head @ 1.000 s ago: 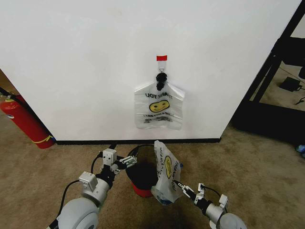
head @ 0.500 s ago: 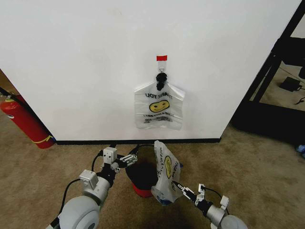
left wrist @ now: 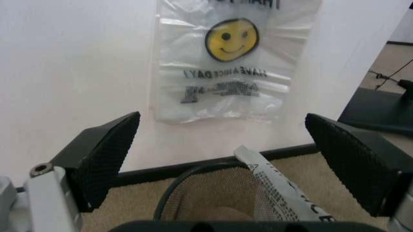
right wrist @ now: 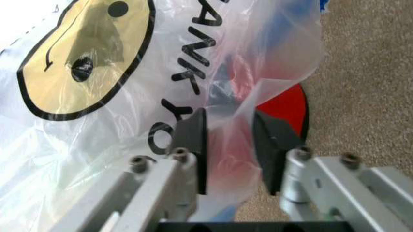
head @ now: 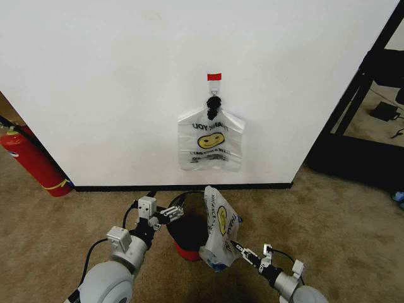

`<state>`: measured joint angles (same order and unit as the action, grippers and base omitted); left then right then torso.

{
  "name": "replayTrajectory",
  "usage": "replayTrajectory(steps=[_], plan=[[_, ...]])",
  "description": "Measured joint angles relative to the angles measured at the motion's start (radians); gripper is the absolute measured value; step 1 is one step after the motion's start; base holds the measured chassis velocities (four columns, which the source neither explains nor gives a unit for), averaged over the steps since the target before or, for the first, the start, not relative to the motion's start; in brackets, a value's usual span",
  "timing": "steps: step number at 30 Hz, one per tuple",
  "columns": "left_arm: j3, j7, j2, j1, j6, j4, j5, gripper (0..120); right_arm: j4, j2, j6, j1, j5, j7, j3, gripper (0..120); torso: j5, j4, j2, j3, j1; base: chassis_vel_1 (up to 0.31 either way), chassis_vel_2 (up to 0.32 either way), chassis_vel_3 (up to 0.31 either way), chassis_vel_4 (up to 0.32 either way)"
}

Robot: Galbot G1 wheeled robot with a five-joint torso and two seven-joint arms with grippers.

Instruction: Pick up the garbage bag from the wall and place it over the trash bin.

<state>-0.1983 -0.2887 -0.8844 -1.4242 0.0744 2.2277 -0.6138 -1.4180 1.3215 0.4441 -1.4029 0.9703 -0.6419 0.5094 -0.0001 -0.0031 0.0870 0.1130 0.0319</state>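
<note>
The garbage bag [head: 218, 228], see-through with a yellow smiley and black lettering, stands crumpled against the right side of the trash bin [head: 186, 235], a small black bin with a red base. My right gripper [head: 239, 250] is low at the bag's right side, closing on a fold of its film [right wrist: 230, 137] between the dark pads [right wrist: 192, 145]; the bin's red base [right wrist: 289, 108] shows through behind. My left gripper [head: 172, 212] hovers open over the bin's left rim [left wrist: 184, 181], pads [left wrist: 103, 154] wide apart, with the bag's edge [left wrist: 271, 186] inside the bin mouth.
A flat bunch of like bags [head: 211, 142] hangs from a black tie on the white wall, also ahead of the left wrist [left wrist: 223, 63]. A red fire extinguisher [head: 30, 161] leans at far left. A black frame [head: 363, 88] stands at right. Carpet lies all around.
The left gripper has stayed still. The right gripper has kept about the same height, now closing on the bag, which has barely shifted.
</note>
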Motion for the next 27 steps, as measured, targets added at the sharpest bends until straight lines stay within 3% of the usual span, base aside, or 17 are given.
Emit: replayTrajectory(steps=[4, 6, 10, 18, 27], plan=[[-0.001, -0.002, 0.0, 0.0, 0.0, 0.004, 0.0, 100, -0.009, -0.001, -0.005, -0.004, 0.0, 0.003, 0.0, 11, 0.0, 0.0, 0.0, 0.0, 0.0, 0.0, 0.0, 0.0, 0.0], [0.001, -0.004, 0.0, -0.002, 0.001, 0.009, 0.003, 100, -0.037, -0.004, -0.012, -0.016, 0.005, 0.011, 0.003, 0, 0.0001, 0.0, 0.0, 0.0, 0.0, 0.0, 0.0, 0.0, 0.0], [0.003, -0.005, -0.001, -0.005, 0.001, 0.017, 0.005, 100, -0.102, -0.011, -0.019, -0.039, 0.025, 0.026, 0.007, 0, 0.0, 0.0, 0.0, 0.0, 0.0, 0.0, 0.0, 0.0, 0.0], [0.005, -0.007, -0.005, -0.008, 0.001, 0.041, 0.012, 100, -0.386, -0.056, -0.039, -0.103, 0.062, 0.101, 0.002, 0, 0.0, -0.0001, 0.0, 0.0, 0.0, 0.0, 0.0, 0.0, 0.0], [0.006, -0.009, 0.001, -0.006, 0.003, 0.084, 0.012, 100, -0.61, -0.109, -0.076, -0.09, 0.005, 0.226, -0.043, 0, -0.0001, 0.0001, 0.0, 0.0, 0.0, 0.0, 0.0, 0.0, 0.0]])
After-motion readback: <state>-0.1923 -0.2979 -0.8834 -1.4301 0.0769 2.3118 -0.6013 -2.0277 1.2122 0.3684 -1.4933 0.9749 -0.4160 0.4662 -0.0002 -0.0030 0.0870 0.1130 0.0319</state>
